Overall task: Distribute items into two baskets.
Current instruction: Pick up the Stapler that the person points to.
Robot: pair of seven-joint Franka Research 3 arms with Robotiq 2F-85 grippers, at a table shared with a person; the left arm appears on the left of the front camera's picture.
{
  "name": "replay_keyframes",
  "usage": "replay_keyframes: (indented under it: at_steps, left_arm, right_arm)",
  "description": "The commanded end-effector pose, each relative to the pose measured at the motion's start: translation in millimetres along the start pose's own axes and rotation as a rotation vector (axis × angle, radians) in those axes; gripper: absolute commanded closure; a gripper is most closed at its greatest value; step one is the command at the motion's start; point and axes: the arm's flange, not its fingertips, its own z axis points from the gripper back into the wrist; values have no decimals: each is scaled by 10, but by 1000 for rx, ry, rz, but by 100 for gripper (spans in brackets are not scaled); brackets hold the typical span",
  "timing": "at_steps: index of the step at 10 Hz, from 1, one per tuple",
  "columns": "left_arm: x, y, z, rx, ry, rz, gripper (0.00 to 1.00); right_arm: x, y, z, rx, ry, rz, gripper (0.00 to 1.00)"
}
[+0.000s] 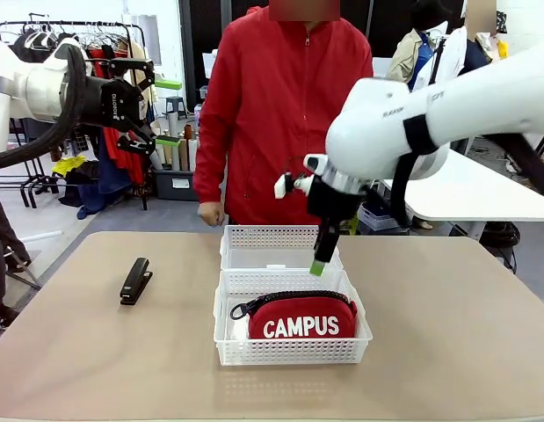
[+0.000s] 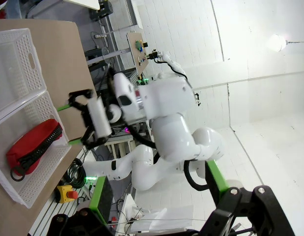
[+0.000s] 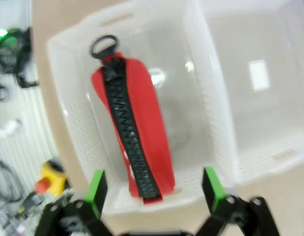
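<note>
**Item 1, red pouch** (image 1: 302,318): is lying inside the near basket (image 1: 226,350), zipper up, ring pull toward that basket's left end. It is looking soft, light and squashy, and already placed.

**Item 2, stapler** (image 1: 135,280): is sitting closed on the table, well left of the near basket. It is probably rigid, smooth and dense for its size, and is best pinched across its narrow sides at mid-length.

**Far basket** (image 1: 254,236): is touching the near basket's back wall and is likely awaiting the stapler.

**Right gripper** (image 1: 322,259): is hovering over the near basket's back edge, jaws apart, carrying nothing.

**Left gripper** (image 1: 166,112): is hanging high, well left of the near basket, fingers spread and unladen.
</note>
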Motion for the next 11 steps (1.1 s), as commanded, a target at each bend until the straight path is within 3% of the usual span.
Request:
replay_keyframes:
  at_steps: [1,3,6,9,10,11]
  left_arm:
    - [-3,-15,10,-3,-1,3,0]
    - [-3,-15,10,-3,-1,3,0]
    - [-3,-15,10,-3,-1,3,0]
    - [-3,-15,10,-3,-1,3,0]
    - [-3,-15,10,-3,-1,3,0]
    - [-3,-15,10,-3,-1,3,0]
  right_arm:
    - [-136,-76,274,3,9,-199,0]
    - [-409,-234,551,36,-44,-444,0]
    - [-946,-402,971,73,-267,-714,0]
    - [-1177,-498,1070,88,-408,-834,0]
    - [-1064,-423,1010,-135,-314,-710,0]
    - [-1158,-570,1156,96,-343,-807,0]
